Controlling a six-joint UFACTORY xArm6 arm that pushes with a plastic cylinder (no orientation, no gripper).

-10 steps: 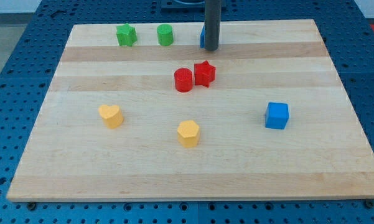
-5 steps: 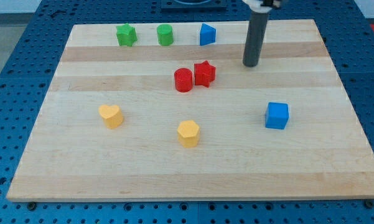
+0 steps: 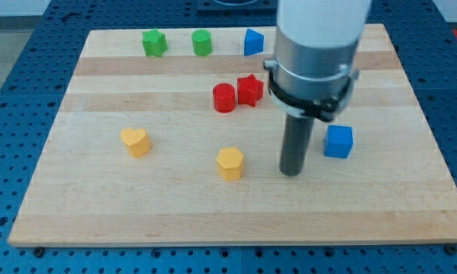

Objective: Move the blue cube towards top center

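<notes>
The blue cube point(image 3: 338, 141) sits on the wooden board point(image 3: 137, 213) at the view's right of centre. My tip point(image 3: 291, 172) rests on the board just to the view's left of the cube and slightly below it, a short gap apart. The dark rod rises from the tip into the arm's large grey-white end, which hides part of the board above it. A second blue block point(image 3: 252, 42), of unclear shape, sits near the top centre.
A red cylinder point(image 3: 223, 97) and a red star point(image 3: 249, 90) sit together at centre. A green star point(image 3: 153, 43) and a green cylinder point(image 3: 202, 43) sit at the top left. A yellow heart point(image 3: 135, 141) and a yellow hexagon point(image 3: 230, 163) lie lower left.
My tip has moved from the top centre, beside the upper blue block, down and to the right, to just left of the blue cube. No block has moved.
</notes>
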